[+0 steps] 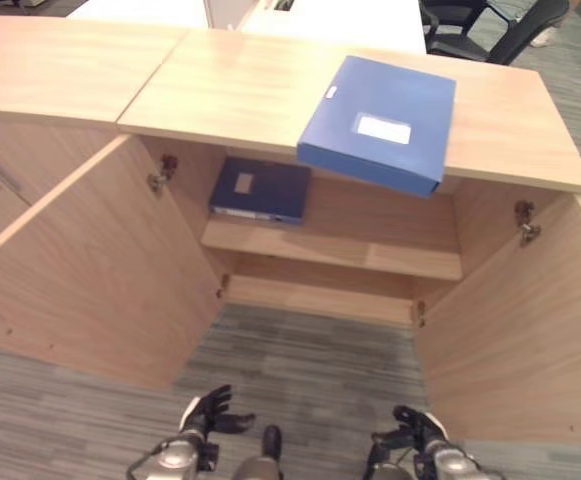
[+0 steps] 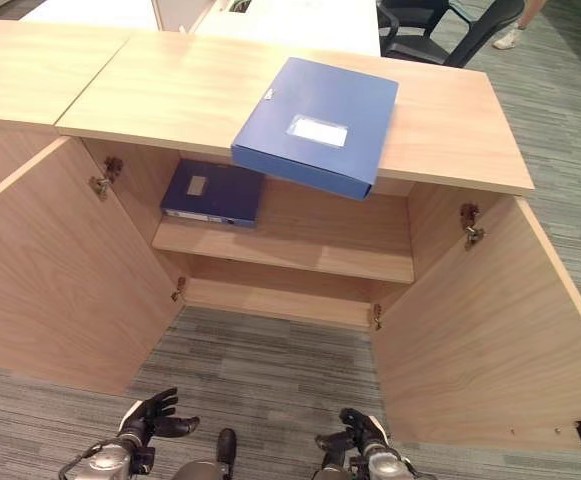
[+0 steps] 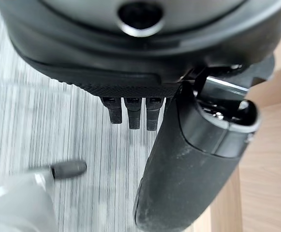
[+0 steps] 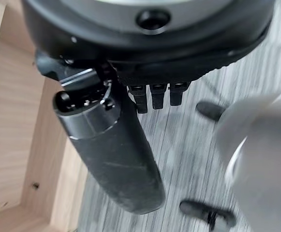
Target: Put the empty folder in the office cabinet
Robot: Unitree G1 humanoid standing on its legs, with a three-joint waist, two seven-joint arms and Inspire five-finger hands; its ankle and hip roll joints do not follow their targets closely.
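Lowest in the head views, over grey striped carpet [image 1: 310, 350], left dark robot hand [image 1: 208, 412] hangs with fingers loosely spread, gripping nothing; right dark robot hand [image 1: 415, 428] beside it, fingers relaxed and likewise empty. Both well short of the light wooden office cabinet [image 1: 250, 90], whose left door [image 1: 80, 270] and right door [image 1: 530, 320] stand swung wide open. On the inner wooden shelf [image 1: 370, 255], at its left end, a dark blue flat folder [image 1: 260, 188] lies flat. On the cabinet top, right of centre, a larger blue box folder with a white label [image 1: 380, 120] lies flat, its front corner overhanging the front edge above the shelf. Black office chairs [image 1: 480, 25] stand beyond the cabinet's far right corner.
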